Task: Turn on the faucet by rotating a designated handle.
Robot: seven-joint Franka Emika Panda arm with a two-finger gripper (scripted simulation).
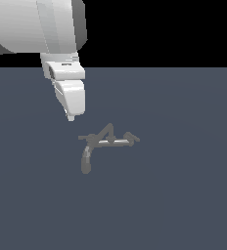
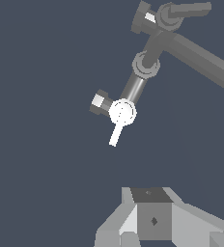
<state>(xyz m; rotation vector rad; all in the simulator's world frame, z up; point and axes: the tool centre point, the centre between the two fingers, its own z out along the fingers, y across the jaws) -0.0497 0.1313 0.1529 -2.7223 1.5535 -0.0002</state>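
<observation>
The small grey faucet [image 1: 108, 141] sits on the dark floor, its thick spout [image 1: 86, 160] curving toward the camera. The handle [image 1: 84, 137] is the short straight stub at the end on the exterior view's left, beside the spout's root. My gripper [image 1: 70, 116] hangs above and to the exterior view's left of that stub, not touching it. In the wrist view the faucet [image 2: 145, 65] lies ahead of my gripper [image 2: 164, 241], with the bright handle at its near end. The fingers [image 2: 111, 236] stand apart with nothing between them.
A taller peak-shaped prong [image 1: 107, 130] rises mid-bar and a hooked knobby prong [image 1: 131, 138] ends the crossbar on the exterior view's right. A bright lever [image 2: 116, 134] is the faucet part closest to my gripper in the wrist view. Flat dark-blue floor [image 1: 184, 195] surrounds everything.
</observation>
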